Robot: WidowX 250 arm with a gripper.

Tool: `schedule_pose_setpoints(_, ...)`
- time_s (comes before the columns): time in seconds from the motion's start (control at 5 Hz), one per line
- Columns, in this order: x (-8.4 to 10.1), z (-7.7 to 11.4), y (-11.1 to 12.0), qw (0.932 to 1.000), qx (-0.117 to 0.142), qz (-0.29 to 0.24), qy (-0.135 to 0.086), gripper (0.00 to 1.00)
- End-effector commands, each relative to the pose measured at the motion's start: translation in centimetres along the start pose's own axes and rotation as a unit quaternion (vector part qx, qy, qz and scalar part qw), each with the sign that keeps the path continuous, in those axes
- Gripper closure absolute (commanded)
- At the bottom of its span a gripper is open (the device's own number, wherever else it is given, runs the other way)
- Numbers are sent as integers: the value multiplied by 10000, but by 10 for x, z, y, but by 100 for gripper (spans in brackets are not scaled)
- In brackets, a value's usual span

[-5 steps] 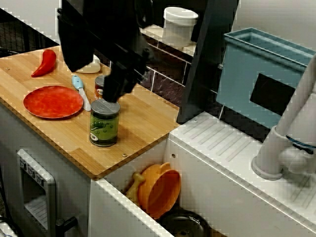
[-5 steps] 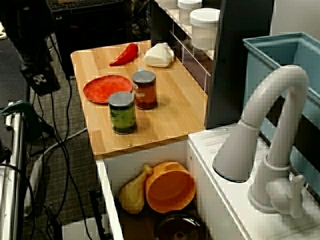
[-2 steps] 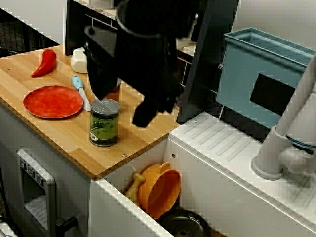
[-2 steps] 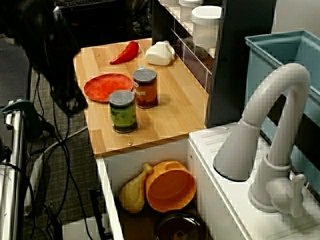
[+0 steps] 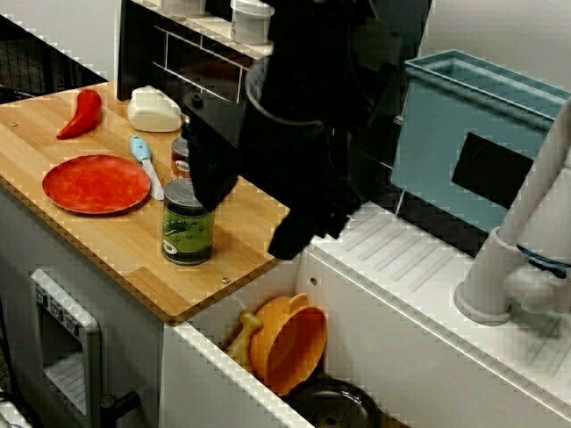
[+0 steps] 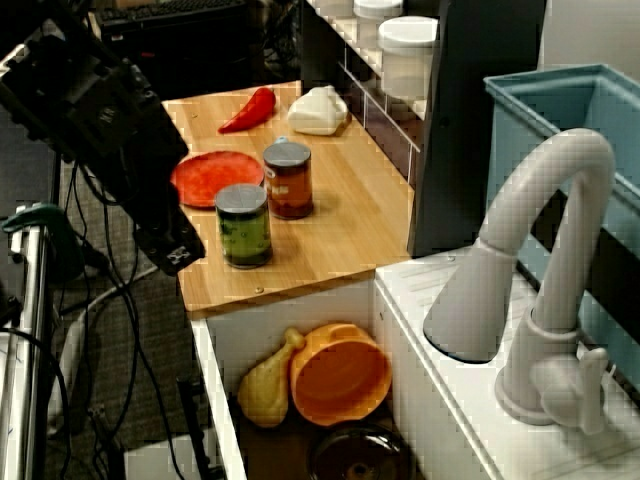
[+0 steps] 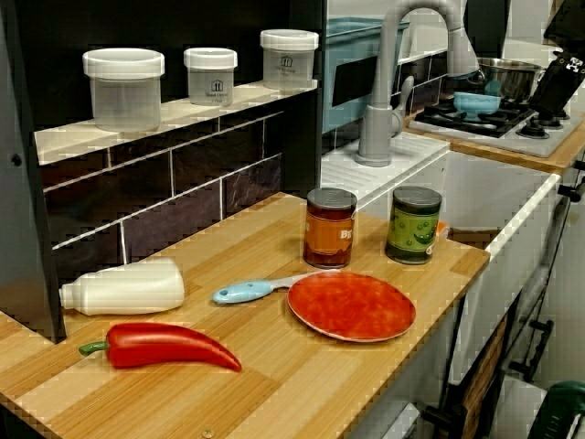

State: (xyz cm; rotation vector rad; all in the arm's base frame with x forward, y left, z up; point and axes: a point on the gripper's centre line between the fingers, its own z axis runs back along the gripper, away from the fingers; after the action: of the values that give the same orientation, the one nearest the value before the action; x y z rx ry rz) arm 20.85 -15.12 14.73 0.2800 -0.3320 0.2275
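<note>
My gripper (image 5: 290, 239) is a dark, blurred mass close to the front camera, covering the right end of the wooden counter (image 5: 107, 232). From the sink side the gripper (image 6: 178, 252) hangs off the counter's front edge, left of the green can (image 6: 244, 224) and apart from it. Its jaws are too dark to read, and nothing shows in them. The green can (image 5: 188, 223) stands upright near the counter corner, with an orange-labelled can (image 6: 288, 179) right behind it. A red plate (image 5: 95, 183) lies to their left.
A red pepper (image 7: 169, 346), a white bottle (image 7: 123, 286) lying down and a blue-handled utensil (image 7: 247, 291) lie on the counter. In the sink sit an orange bowl (image 6: 340, 372), a yellow toy (image 6: 265, 385) and a dark pot (image 6: 360, 455). A grey faucet (image 6: 540, 260) and blue bin (image 5: 473, 134) stand right.
The arm has swung from beyond the counter's front edge toward the cans, moving right and lower in the front view. The cans, plate and other objects have not moved.
</note>
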Motion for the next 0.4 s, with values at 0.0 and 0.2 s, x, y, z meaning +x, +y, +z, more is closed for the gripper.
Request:
schedule_pose_setpoints(0.0, 20, 1, -10, 9992, -250, 321, -33, 0)
schedule_pose_setpoints(0.2, 27, -4, -15, 9983, -256, 495, -190, 0)
